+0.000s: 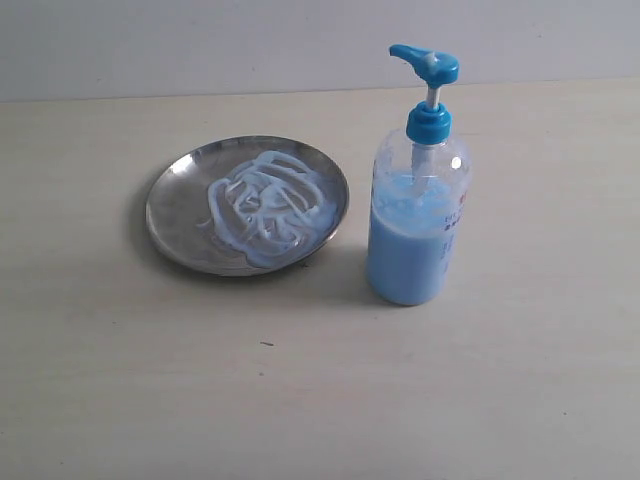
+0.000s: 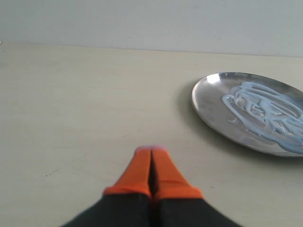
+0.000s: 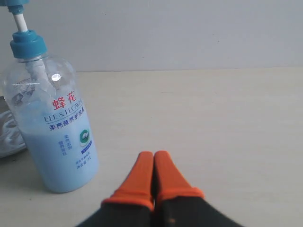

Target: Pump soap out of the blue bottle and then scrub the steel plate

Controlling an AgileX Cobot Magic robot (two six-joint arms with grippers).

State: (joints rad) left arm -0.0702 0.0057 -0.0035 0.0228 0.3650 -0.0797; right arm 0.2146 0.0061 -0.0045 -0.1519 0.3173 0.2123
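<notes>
Since soap [image 1: 265,205] streaks the plate [image 1: 172,215], just beside the bottle [image 1: 408,245] on the tabletop [image 1: 300,400], we judge pumping done, scrubbing due; left pincer [image 2: 151,152], right pincer [image 3: 154,156]: both closed, empty; next, reach the plate

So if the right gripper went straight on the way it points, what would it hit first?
Probably nothing: ahead of the right gripper is only table up to the wall. The blue bottle stands beside that line.

Tabletop [image 1: 300,400]: pale cream, faint wood grain, matte, fills most of every view
Dark speck [image 1: 266,344]: tiny, lying on the tabletop
Wall [image 1: 200,40]: plain grey-white, meets the tabletop's far edge
</notes>
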